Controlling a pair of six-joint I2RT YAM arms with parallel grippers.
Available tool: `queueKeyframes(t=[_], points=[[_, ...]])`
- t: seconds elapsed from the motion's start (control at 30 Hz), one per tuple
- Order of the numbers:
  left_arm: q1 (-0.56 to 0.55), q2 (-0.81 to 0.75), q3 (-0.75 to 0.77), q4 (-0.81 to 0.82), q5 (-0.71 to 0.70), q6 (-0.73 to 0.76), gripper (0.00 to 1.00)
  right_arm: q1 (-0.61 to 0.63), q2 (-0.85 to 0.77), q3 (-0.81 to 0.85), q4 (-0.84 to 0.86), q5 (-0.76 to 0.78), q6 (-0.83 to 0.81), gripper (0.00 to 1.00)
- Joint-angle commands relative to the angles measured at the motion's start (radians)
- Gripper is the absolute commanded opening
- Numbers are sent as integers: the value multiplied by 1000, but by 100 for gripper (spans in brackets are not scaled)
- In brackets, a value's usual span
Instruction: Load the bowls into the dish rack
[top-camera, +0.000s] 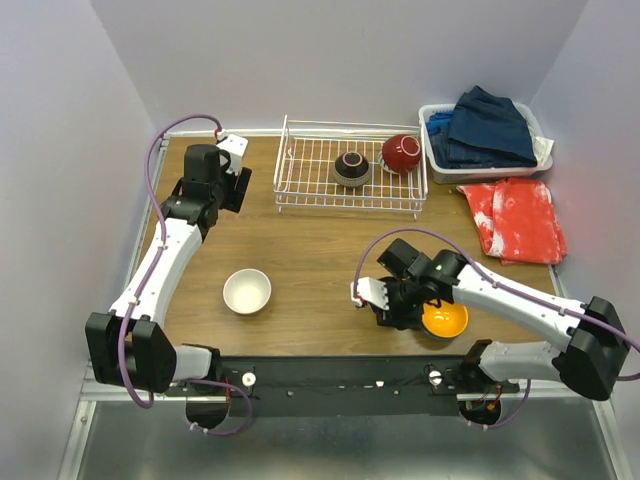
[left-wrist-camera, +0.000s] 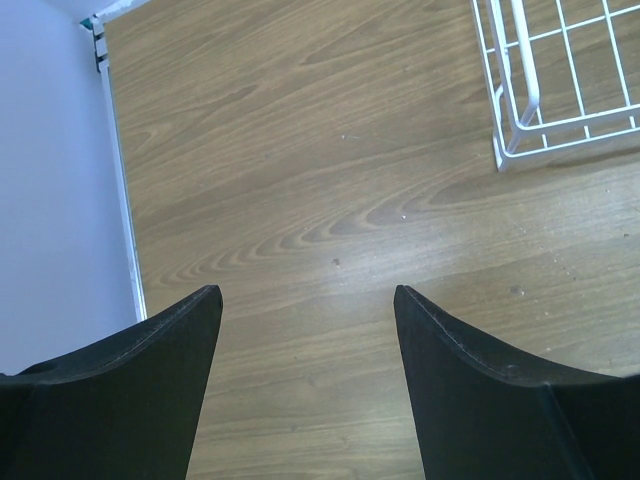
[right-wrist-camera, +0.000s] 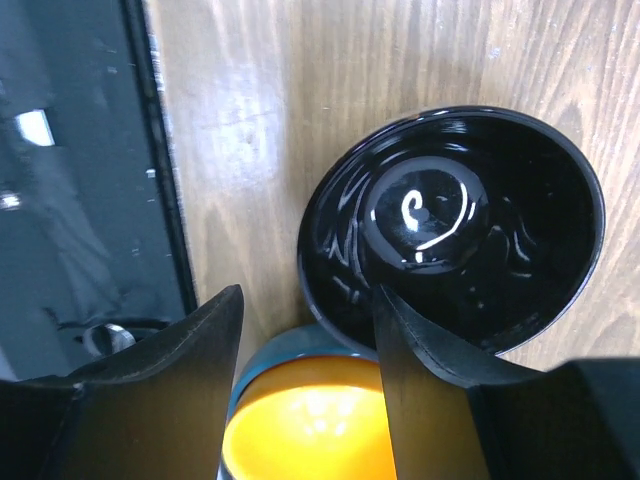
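Observation:
The white wire dish rack (top-camera: 300, 168) stands at the back centre and holds a dark bowl (top-camera: 352, 167) and a red bowl (top-camera: 401, 153). A white bowl (top-camera: 247, 291) sits upright on the table at front left. An orange bowl with a blue outside (top-camera: 446, 320) sits at front right, and shows in the right wrist view (right-wrist-camera: 320, 425) touching a glossy black bowl (right-wrist-camera: 460, 230). My right gripper (top-camera: 398, 308) (right-wrist-camera: 307, 292) is open low over both bowls, one finger (right-wrist-camera: 430, 390) over the black bowl's near rim. My left gripper (top-camera: 238, 186) (left-wrist-camera: 305, 292) is open and empty left of the rack, whose corner (left-wrist-camera: 520, 110) shows in the left wrist view.
A white plastic basket (top-camera: 432, 160) of blue clothes stands at the back right, with a red cloth (top-camera: 515, 218) in front of it. The black bar of the arm bases (top-camera: 330, 375) runs along the table's near edge, close to the right gripper.

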Motion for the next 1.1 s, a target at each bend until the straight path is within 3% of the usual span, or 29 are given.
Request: queueKeyframes(t=[0.0,0.1,0.2,0.23,0.33,0.37,0.57,0.7,0.9,1.07], points=[[9,-21,-24,6,36,-18,79,37,20,-48,96,92,11,63],[9,-15,-24,12,43,-22,79,56,35,-54,136,124,11,57],[9,-3,-22,16,46,-22,79,66,41,-48,147,123,-8,44],[9,1,-18,16,49,-22,79,69,46,-40,150,121,-12,29],[9,16,-1,12,55,-22,79,70,66,45,122,112,-12,3],[9,20,13,10,56,-19,79,70,73,75,96,115,-14,1],[9,85,88,24,119,-15,79,31,179,389,46,138,-104,1],[9,169,163,32,191,-38,79,-41,306,605,29,31,-109,1],[27,257,249,49,234,-42,78,-144,477,855,56,-119,33,1],[58,292,324,51,315,-131,78,-336,700,1177,100,-449,357,1]])
